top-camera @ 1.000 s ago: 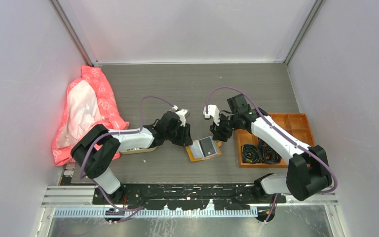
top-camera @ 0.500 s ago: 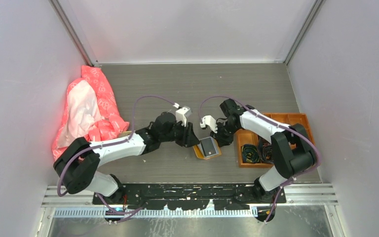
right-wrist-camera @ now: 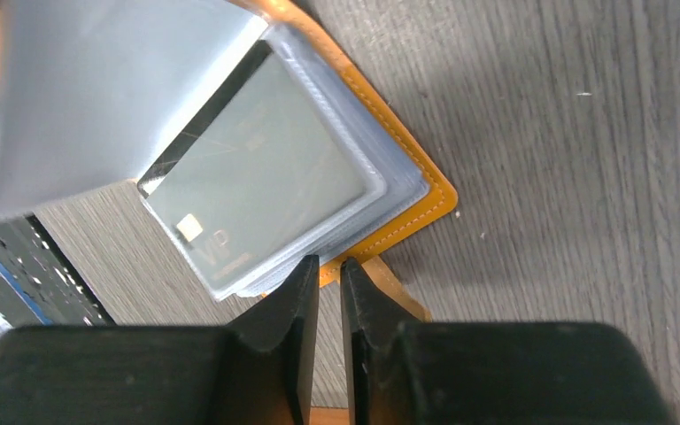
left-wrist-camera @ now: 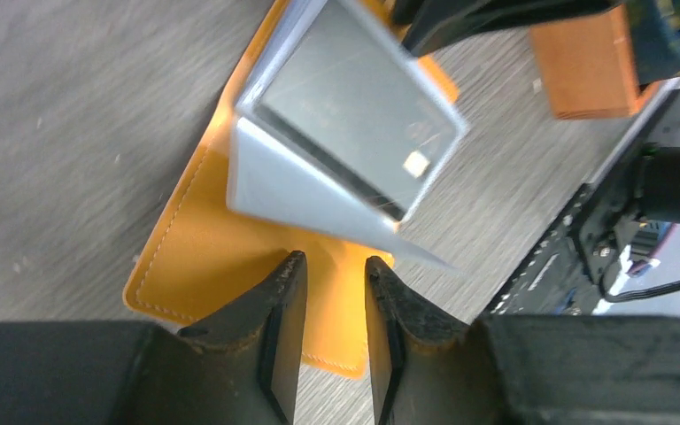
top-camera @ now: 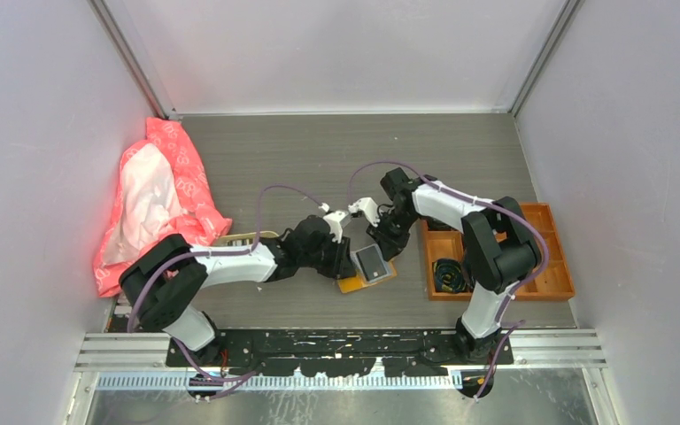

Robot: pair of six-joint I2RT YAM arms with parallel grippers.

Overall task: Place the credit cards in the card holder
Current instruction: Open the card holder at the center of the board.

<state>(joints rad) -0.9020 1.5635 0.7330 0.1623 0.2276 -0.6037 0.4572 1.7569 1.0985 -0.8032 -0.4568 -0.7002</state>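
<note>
The mustard-orange card holder (top-camera: 351, 283) lies open on the table between my two grippers. Its clear sleeves hold a grey credit card with a chip and "VIP" lettering (right-wrist-camera: 257, 190), which also shows in the left wrist view (left-wrist-camera: 354, 106). A pale blue-grey leaf (right-wrist-camera: 106, 88) stands tilted over it; I cannot tell whether it is a card or a sleeve. My left gripper (left-wrist-camera: 332, 266) hovers over the holder's orange cover (left-wrist-camera: 195, 257), jaws slightly apart and empty. My right gripper (right-wrist-camera: 323, 266) is almost closed at the holder's edge by the snap tab (right-wrist-camera: 398, 283), with nothing between its fingers.
An orange compartmented box (top-camera: 544, 266) with black coils (top-camera: 447, 273) stands to the right, and its corner shows in the left wrist view (left-wrist-camera: 589, 62). A beige tray (top-camera: 239, 239) lies behind the left arm. A pink and white bag (top-camera: 155, 199) fills the far left.
Both grippers have stayed at the card holder, the left shifting a little and the right coming down to it from above. The holder has stayed in place.
</note>
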